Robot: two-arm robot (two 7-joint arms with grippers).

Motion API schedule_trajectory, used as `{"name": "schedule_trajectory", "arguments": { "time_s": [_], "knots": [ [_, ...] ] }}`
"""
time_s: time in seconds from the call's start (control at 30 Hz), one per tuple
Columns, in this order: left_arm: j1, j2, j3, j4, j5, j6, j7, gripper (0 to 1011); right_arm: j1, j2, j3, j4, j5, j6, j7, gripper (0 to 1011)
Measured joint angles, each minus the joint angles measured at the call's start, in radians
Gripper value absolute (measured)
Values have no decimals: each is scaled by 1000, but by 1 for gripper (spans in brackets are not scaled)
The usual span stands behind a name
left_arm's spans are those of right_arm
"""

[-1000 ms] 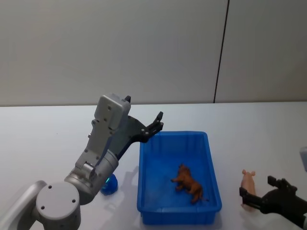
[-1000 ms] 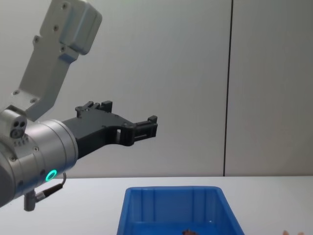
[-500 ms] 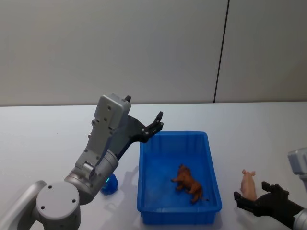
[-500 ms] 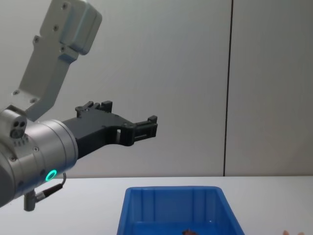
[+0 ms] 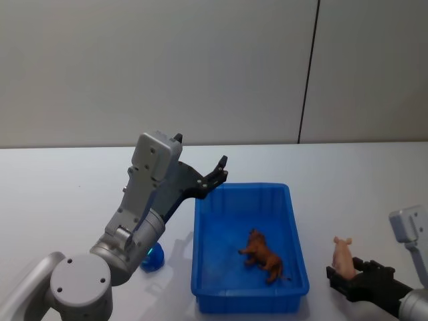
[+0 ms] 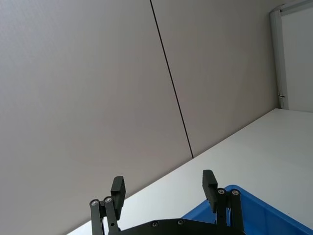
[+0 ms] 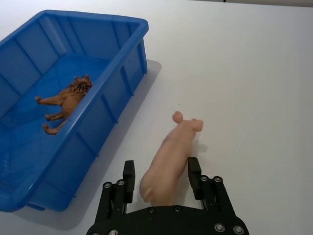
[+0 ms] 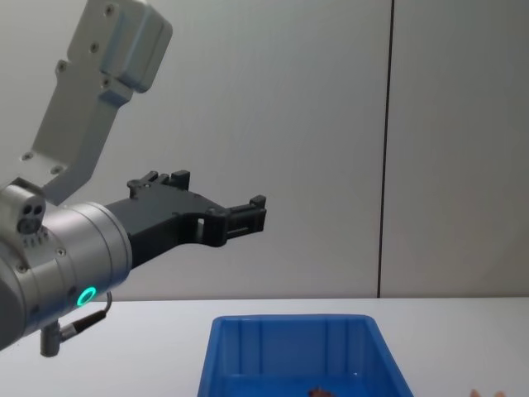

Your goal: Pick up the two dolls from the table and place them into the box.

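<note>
The lion doll (image 5: pixel 263 255) is lying in the box (image 5: pixel 199 291) on the worktop (image 5: pixel 60 194). The round thing (image 5: pixel 155 260) is sitting just left of the box. The pig doll (image 5: pixel 344 257) is lying right of it, its rear sitting inside the right hand (image 7: pixel 161 165).

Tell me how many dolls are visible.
2. Reddish-brown doll: inside the box. Pink doll: on the table right of it, within the open right tool.
</note>
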Motion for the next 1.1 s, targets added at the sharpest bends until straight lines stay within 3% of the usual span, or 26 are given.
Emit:
{"name": "schedule_trajectory", "arguments": {
  "time_s": [0.33, 0.63, 1.1],
  "knots": [
    [0, 0, 0, 0, 0, 0, 0, 1001, 17, -9, -2, 19, -15, 8, -10, 378],
    [0, 0, 0, 0, 0, 0, 0, 1001, 26, -10, 1, 20, -25, -8, -16, 378],
    [0, 0, 0, 0, 0, 0, 0, 1001, 51, -10, 10, -34, -43, -98, 13, 378]
  ]
}}
